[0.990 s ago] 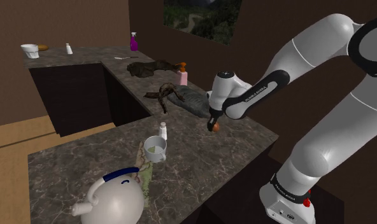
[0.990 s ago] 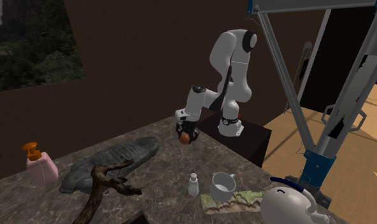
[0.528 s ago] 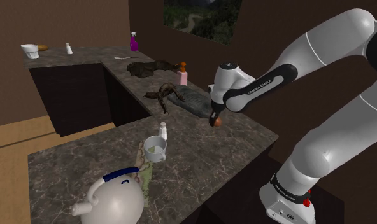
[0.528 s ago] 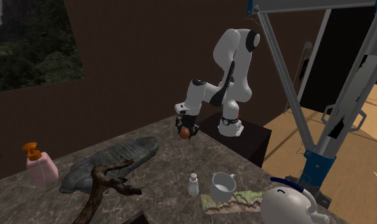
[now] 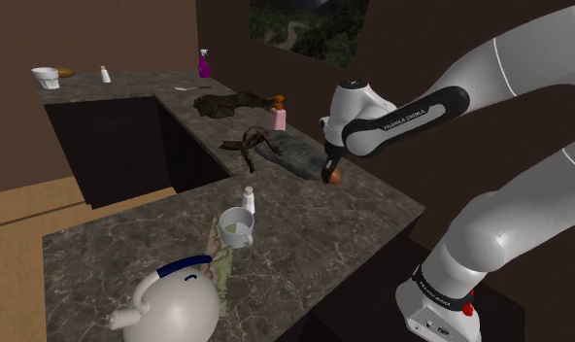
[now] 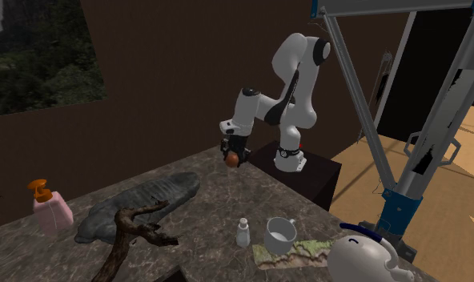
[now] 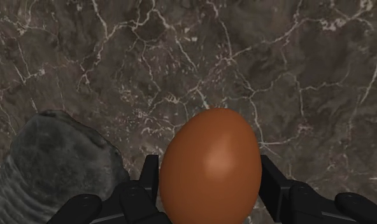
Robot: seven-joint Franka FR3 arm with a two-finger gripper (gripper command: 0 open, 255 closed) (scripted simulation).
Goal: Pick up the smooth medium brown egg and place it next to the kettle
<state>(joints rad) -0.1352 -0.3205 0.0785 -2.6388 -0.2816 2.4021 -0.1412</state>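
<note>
Smooth, glossy orange-brown egg (image 7: 209,167) clasped between black fingers (image 7: 149,179).

we counted one brown egg (image 5: 333,177), one white kettle (image 5: 174,301), two white cups (image 5: 237,226) (image 5: 46,77), two small white bottles (image 5: 248,199) (image 5: 105,74), one pink soap dispenser (image 5: 279,117), one magenta spray bottle (image 5: 204,64), one grey ridged slab (image 5: 295,153) and one bare branch (image 5: 245,144).

Your arm (image 5: 490,223) rises from the stand (image 6: 315,176), bends back high above it, then reaches out and down past the stand's front. You have the gripper (image 5: 331,178) pointing downward, hanging in the air, its fingers (image 7: 150,173) clasped on the egg (image 7: 209,168), one on each side
</note>
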